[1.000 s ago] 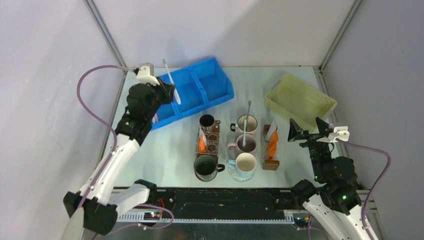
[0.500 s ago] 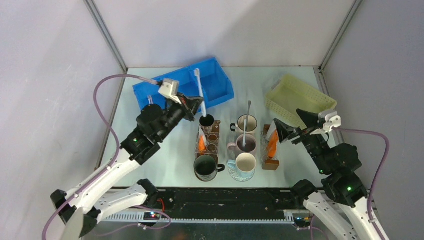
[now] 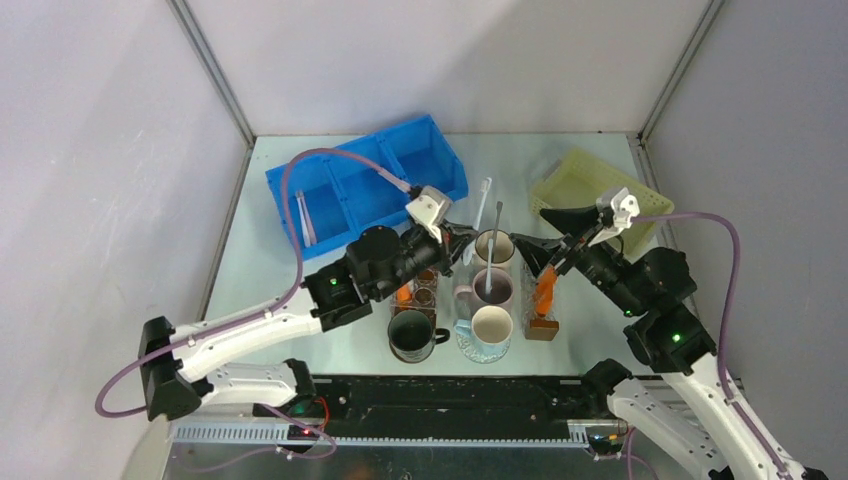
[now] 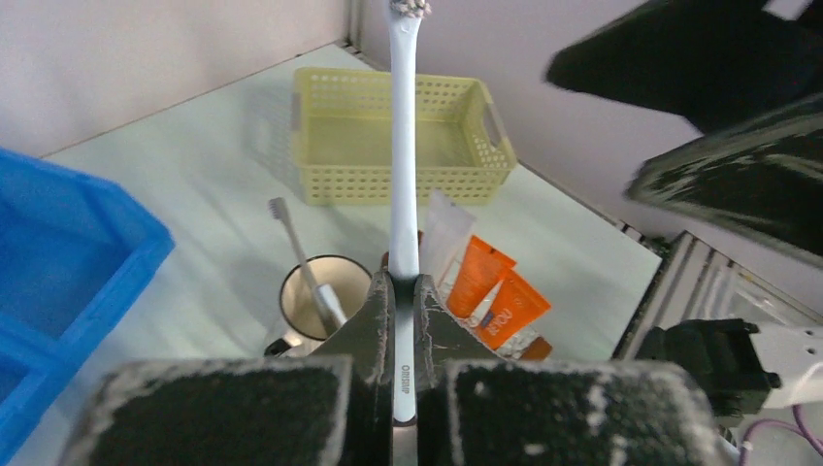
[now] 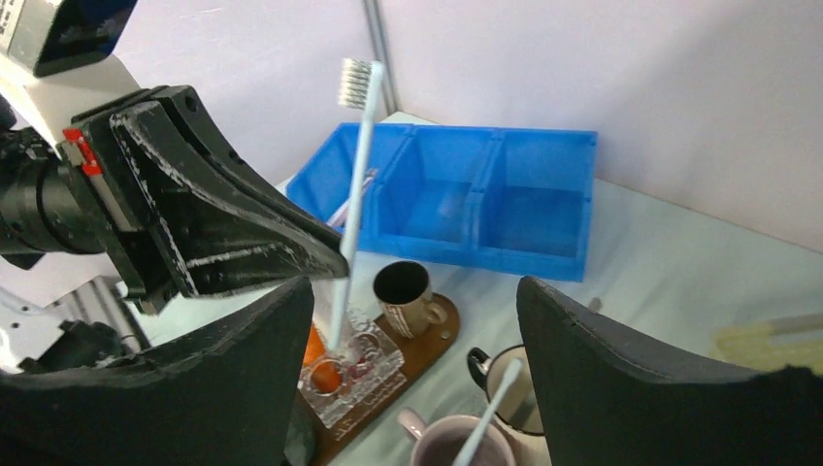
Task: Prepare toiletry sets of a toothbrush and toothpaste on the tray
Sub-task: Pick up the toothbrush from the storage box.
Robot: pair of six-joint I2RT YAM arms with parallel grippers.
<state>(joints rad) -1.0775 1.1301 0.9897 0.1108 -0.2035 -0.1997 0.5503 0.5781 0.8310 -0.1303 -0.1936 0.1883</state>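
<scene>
Toothbrush (image 3: 481, 205) clamped low on its handle in the left gripper (image 3: 458, 240), jaws closed flat on it. White shaft (image 4: 404, 175) crosswise to the fingertips, bristle head at the free far end. Hangs above the mugs (image 3: 490, 285) in mid-table, touching nothing but those jaws. Long axis in the top view: from the left jaws toward the far edge, tipped a little right. From the right wrist, close to upright (image 5: 359, 165), head on top. Right gripper (image 3: 532, 226) spread wide, holding nothing, mouth turned toward the toothbrush from the right. Bare upper shaft framed inside that gap (image 5: 417, 291) in the right wrist view, off to one side rather than centred. In the top view, though, just short of the right fingertips: near, not yet between them. Tray (image 3: 585, 178) at the far right, just behind the right gripper and well apart from the left arm, so nearer the right arm. Toothpaste (image 3: 545, 290) upright in a clear holder beside the mugs, below the right gripper, not yet on the tray. Reads as a handover in the making. Likely calls for the right jaws to come in crosswise around the bare shaft, between the left fingertips and the bristles, and to close before any release on the left. Main risk, as a judgement: closing off-centre and levering the thin shaft sideways in the left grip.
</scene>
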